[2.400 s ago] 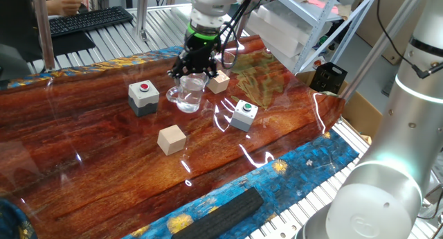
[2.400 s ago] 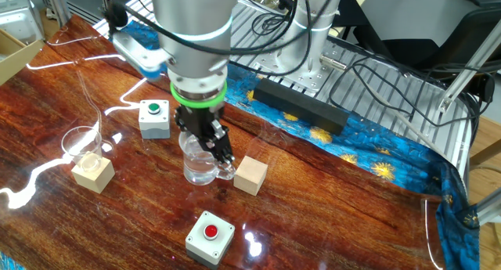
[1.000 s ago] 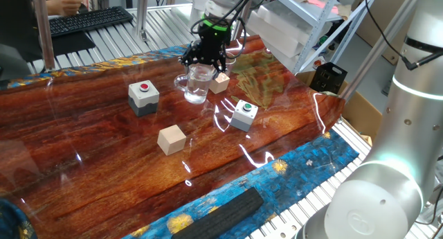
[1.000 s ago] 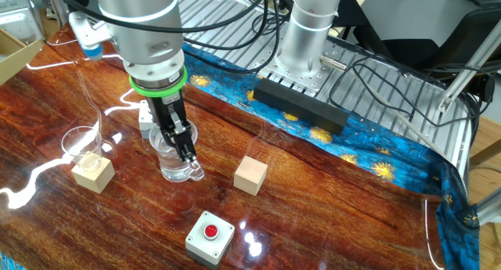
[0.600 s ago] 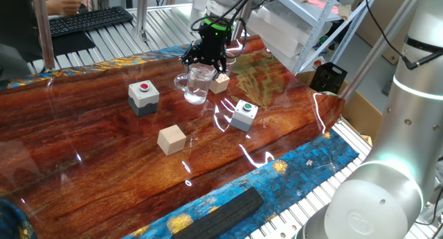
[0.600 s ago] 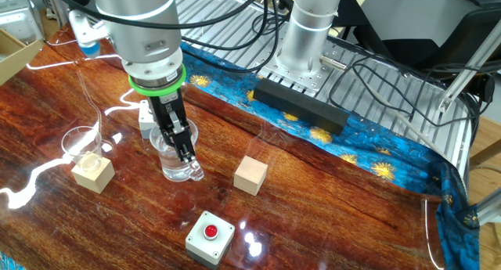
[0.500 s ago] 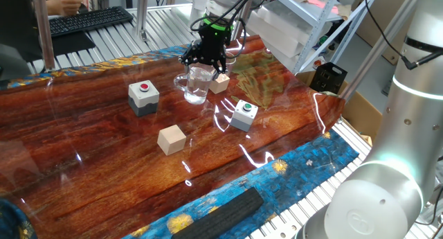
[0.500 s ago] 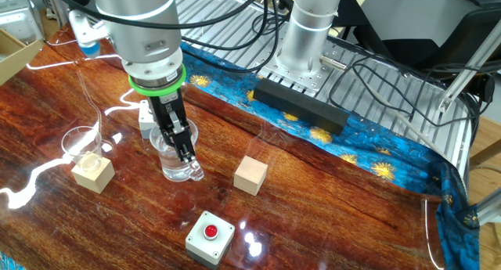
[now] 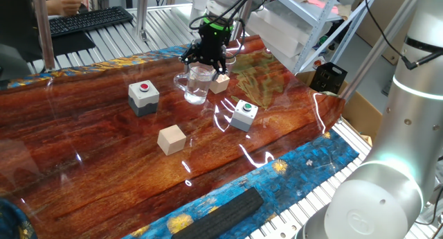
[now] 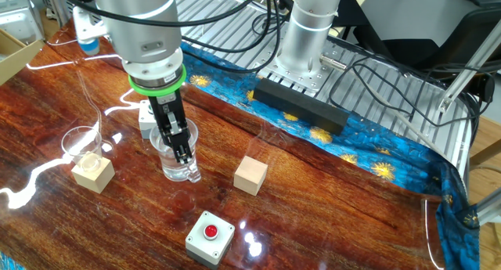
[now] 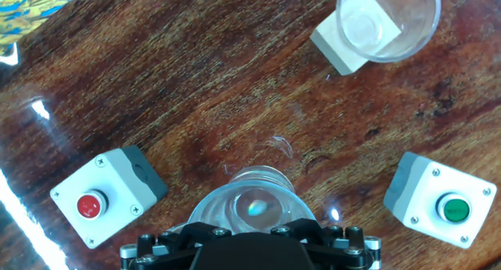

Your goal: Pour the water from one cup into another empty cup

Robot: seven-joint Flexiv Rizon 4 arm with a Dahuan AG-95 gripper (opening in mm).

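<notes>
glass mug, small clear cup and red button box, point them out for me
glass mug [image 10: 175, 162]: the other fixed view, on its clear side wall below the gripper.
small clear cup [image 11: 386, 23]: hand view, on its see-through bottom.
red button box [image 9: 143, 98]: one fixed view, on its front face.

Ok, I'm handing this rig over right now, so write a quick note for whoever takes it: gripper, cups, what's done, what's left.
Gripper: shut on the rim of the glass mug, holding it upright above the table.
Glass mug: carried between the green button box and the red button box; the water is plain to see through the glass.
Small clear cup: stands upright, apart from the mug, beside a wooden cube. It looks empty.
Done: mug grasped and lifted.
Left: bring the mug over the small cup, tilt, pour, set the mug down.
</notes>
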